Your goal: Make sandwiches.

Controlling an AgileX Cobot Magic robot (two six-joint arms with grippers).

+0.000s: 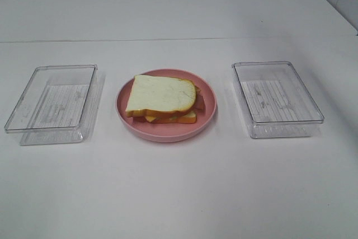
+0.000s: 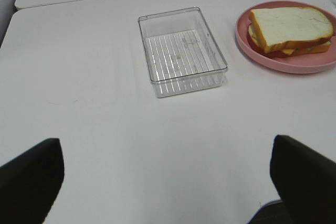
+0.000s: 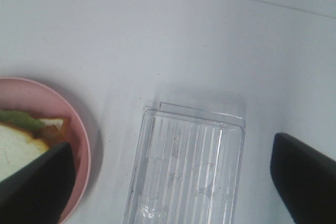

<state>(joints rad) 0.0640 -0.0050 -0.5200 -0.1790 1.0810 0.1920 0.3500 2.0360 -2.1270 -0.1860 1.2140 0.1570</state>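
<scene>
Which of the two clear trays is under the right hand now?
The clear tray on the right of the pink plate: this right tray lies between the open right hand's fingertips in its wrist view. The left tray lies to the left of the plate.

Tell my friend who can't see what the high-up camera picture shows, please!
A toy sandwich topped with white bread sits on a round pink plate in the middle of a white table. An empty clear plastic tray stands on each side, the left tray and the right tray, apart from the plate.
</scene>
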